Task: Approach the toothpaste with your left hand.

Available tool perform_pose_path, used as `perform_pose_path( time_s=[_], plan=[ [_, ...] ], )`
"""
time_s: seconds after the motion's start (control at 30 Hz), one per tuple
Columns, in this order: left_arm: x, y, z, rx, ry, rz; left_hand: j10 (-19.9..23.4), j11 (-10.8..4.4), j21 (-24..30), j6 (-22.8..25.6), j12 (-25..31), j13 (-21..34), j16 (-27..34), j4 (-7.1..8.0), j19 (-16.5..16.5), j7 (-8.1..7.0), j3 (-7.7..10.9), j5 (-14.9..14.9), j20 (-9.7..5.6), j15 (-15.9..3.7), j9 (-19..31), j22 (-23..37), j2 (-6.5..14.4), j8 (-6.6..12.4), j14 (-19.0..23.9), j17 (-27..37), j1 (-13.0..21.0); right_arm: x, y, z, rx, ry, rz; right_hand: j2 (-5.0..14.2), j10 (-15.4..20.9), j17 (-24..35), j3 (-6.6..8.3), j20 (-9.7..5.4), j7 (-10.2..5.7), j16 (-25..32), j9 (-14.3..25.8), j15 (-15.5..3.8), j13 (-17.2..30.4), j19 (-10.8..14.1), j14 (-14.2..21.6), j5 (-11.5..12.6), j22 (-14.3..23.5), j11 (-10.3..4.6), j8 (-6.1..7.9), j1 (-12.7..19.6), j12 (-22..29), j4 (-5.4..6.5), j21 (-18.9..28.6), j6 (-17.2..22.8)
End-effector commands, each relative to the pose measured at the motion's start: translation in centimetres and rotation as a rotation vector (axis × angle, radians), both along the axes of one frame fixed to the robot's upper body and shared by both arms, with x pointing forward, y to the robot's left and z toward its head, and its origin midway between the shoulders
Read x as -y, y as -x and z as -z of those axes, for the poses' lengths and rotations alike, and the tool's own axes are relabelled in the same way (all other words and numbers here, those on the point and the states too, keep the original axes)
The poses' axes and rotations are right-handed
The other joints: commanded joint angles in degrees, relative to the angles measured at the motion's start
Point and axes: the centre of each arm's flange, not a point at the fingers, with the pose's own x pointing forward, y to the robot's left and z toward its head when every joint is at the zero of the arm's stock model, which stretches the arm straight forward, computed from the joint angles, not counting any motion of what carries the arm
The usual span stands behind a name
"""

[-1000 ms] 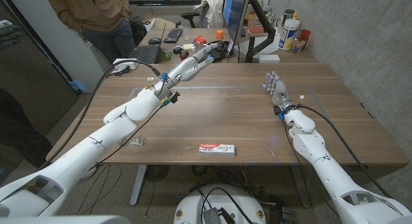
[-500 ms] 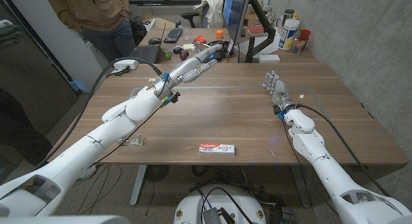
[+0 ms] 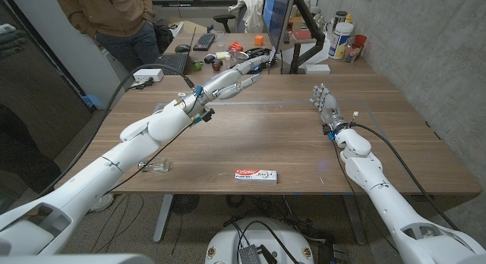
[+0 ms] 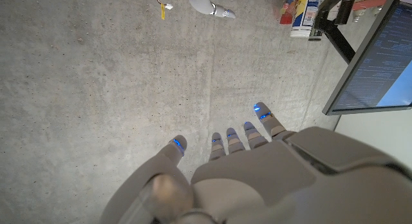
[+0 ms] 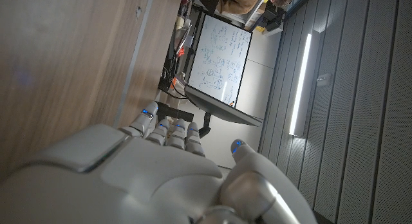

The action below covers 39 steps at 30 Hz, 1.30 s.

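Observation:
The toothpaste (image 3: 256, 174) is a white and red box lying flat near the table's front edge, in the middle. My left hand (image 3: 237, 76) is raised over the back middle part of the table, fingers stretched out and apart, holding nothing; it is far from the box. Its back and spread fingers (image 4: 226, 139) face a grey concrete wall in the left wrist view. My right hand (image 3: 325, 102) is held on its edge above the right side of the table, fingers straight and apart, empty. Its back (image 5: 161, 153) fills the lower part of the right wrist view.
A small clear plastic piece (image 3: 157, 167) lies near the table's (image 3: 304, 150) front left edge. Behind the table stand a monitor (image 3: 276, 17), keyboards (image 3: 170, 63) and bottles (image 3: 343, 38). A person (image 3: 114, 17) stands at the back left.
My left hand has swung to the right and a little nearer to the front of the table. The right hand and the toothpaste have stayed where they were.

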Motion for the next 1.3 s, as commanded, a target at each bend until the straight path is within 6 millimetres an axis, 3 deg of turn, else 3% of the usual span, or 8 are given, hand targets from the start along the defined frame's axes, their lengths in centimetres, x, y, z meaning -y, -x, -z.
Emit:
perform_pose_path(
  time_s=[0.03, 0.4, 1.3],
  plan=[
    [1.0, 1.0, 0.1, 0.023, -0.078, 0.031, 0.6, -0.11, -0.2, 0.4, 0.2, 0.2, -0.1, -0.08, 0.3, -0.51, -0.10, 0.5, -2.31, -3.26, 0.2, 0.1, 0.7, -0.09, 0.7, 0.2, 0.7, 0.0, 0.0, -0.1, 0.003, 0.001, 0.001, 5.56, 0.2, 0.2, -0.24, -4.60, 0.04, -0.1, 0.3, -1.18, 0.2, 0.0, -0.1, 0.3, 0.2, -0.04, 0.43, -0.3, 0.3, -0.12, -0.2, 0.3],
    [1.5, 1.5, 0.2, 0.025, -0.127, 0.049, 1.1, -0.35, -0.4, 0.8, 0.3, 0.2, -0.1, -0.23, 0.6, -1.02, -0.17, 0.6, -2.40, -3.39, 0.2, 0.0, 0.6, 0.00, 1.1, 0.2, 1.0, 0.1, 0.0, 0.0, 0.004, -0.002, 0.003, 5.50, 0.2, 0.2, -0.30, -4.59, 0.05, -0.1, 0.3, -1.19, 0.2, 0.0, -0.1, 0.3, 0.2, -0.08, 0.44, -0.3, 0.3, -0.12, -0.4, 0.4],
    [2.4, 2.0, 0.8, 0.032, -0.251, 0.029, 2.5, -0.56, -1.0, 1.6, 0.5, 0.2, -0.1, -1.34, 1.7, -2.73, -0.02, 1.1, -1.00, -3.43, 0.2, -0.1, -0.1, 0.04, 2.7, 0.0, 2.5, -0.1, -0.1, 0.1, 0.003, 0.000, 0.011, 5.45, 0.3, 0.2, -0.34, -4.52, 0.10, -0.1, 0.3, -1.15, 0.2, 0.1, -0.1, 0.3, 0.2, -0.01, 0.44, -0.4, 0.3, -0.02, -0.6, 0.4]
  ],
)
